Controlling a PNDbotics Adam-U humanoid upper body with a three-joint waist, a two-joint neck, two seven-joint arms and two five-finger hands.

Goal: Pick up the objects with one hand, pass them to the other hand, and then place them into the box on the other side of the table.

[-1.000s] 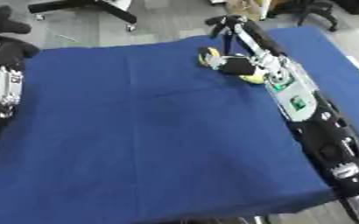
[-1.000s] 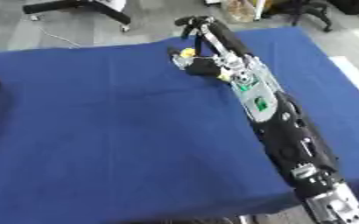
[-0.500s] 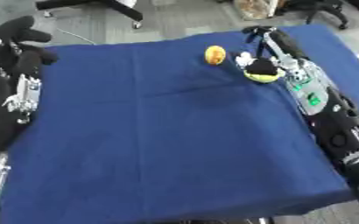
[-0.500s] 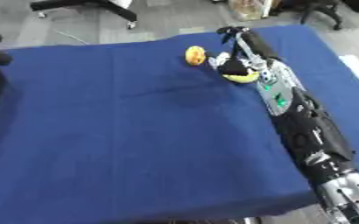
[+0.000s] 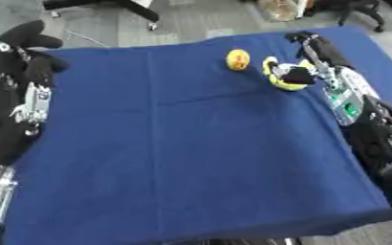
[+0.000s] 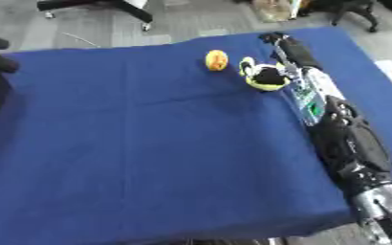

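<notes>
A small orange-yellow ball [image 5: 238, 60] lies on the blue cloth at the far middle. Just right of it is a yellow and white thing [image 5: 279, 79], which I cannot make out further. My right hand [image 5: 299, 74] reaches in along the right edge; its black thumb curls over the yellow thing and its fingers [image 5: 313, 43] run past behind it. My left hand [image 5: 25, 46] hovers at the far left corner, fingers relaxed, holding nothing. No box shows in either view.
The blue cloth [image 5: 182, 158] covers the whole table, and its near edge shows at the bottom. My right forearm [image 6: 350, 143] lies along the right side. Chair bases [image 5: 132, 7] stand on the grey floor beyond the far edge.
The view has shifted. My right hand, which covered both things a second ago, now sits over the yellow one only, with the ball apart to its left. My left hand shows further in.
</notes>
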